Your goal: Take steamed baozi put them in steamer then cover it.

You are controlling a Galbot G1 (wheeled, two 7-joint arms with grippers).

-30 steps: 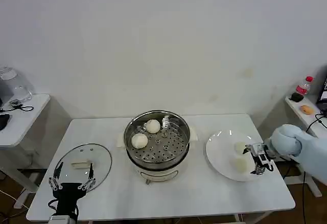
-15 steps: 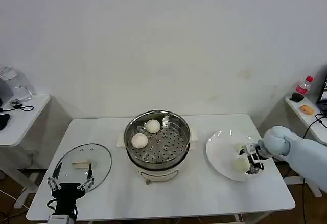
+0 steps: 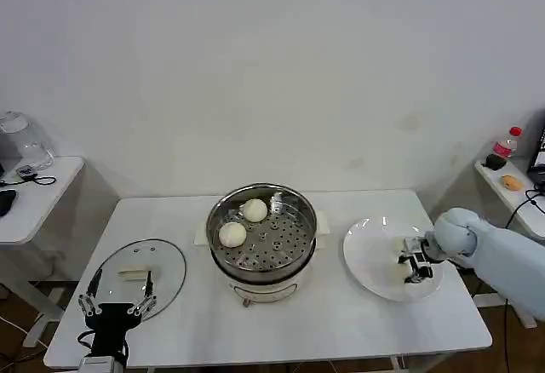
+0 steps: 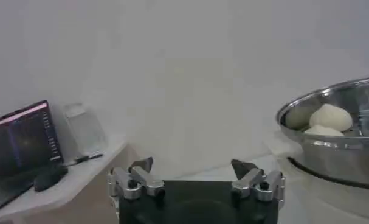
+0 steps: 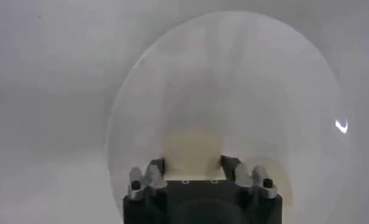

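Note:
The steamer [image 3: 294,249] stands mid-table with two steamed baozi [image 3: 255,209] [image 3: 232,234] in its left half; the left wrist view shows the steamer [image 4: 342,155] and baozi [image 4: 330,115] too. The glass cover [image 3: 166,262] lies flat at front left. My left gripper [image 3: 115,309] [image 4: 191,164] waits open at the table's front edge, just before the cover. Over the white plate [image 3: 366,258], my right gripper [image 3: 415,264] [image 5: 192,161] is down on a baozi [image 5: 193,146], with its fingers [image 5: 155,168] pressed against both sides.
A side table [image 3: 34,190] with a jug and cables stands at far left. Another small table [image 3: 511,181] holding a red-capped bottle is at far right. Bare tabletop [image 3: 324,322] lies in front of the steamer.
My right gripper has moved inward over the plate and lowered round a baozi. The left arm, cover and steamer have not moved.

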